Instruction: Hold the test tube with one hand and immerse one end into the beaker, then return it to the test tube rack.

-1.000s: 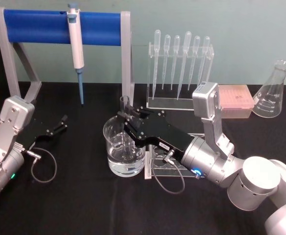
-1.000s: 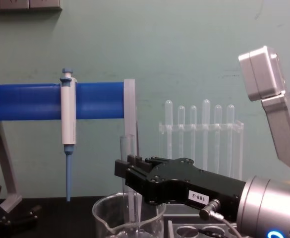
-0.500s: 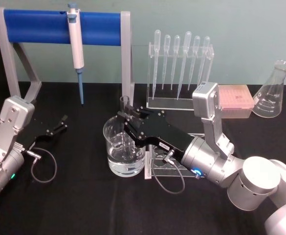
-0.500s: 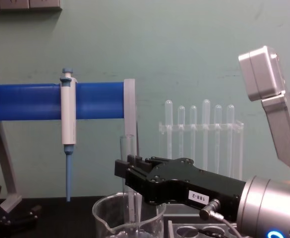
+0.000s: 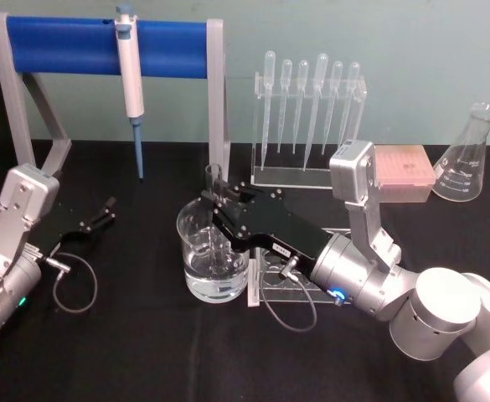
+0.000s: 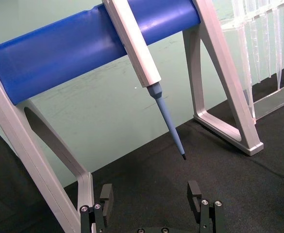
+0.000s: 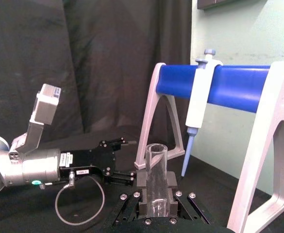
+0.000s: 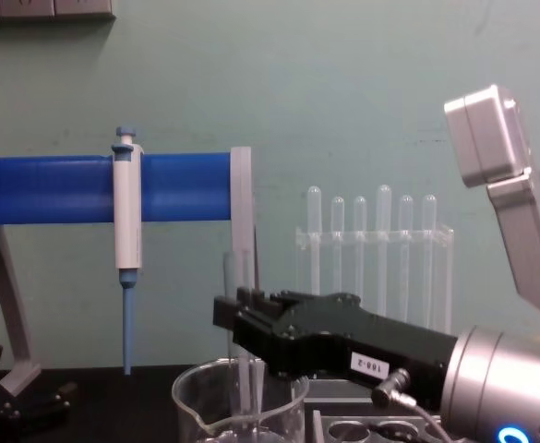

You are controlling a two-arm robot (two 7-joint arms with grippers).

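Left gripper [image 5: 104, 211]: parked low on the black table [image 5: 144, 335] at the far left, fingers spread apart, nothing between them.
Pipette [image 5: 130, 79]: white and blue, hanging tip down from the blue bar of the stand [image 5: 69, 43].
Beaker [image 5: 213, 251]: centre of the table, partly filled with clear liquid.
Test tube [image 5: 214, 188]: upright, lower end down inside the beaker, open top above the rim.
Right gripper [image 5: 215, 199]: over the beaker, fingers clamped on the test tube.
Dropper rack [image 5: 307, 105]: behind, right of centre.
Flask [image 5: 466, 157]: far right.
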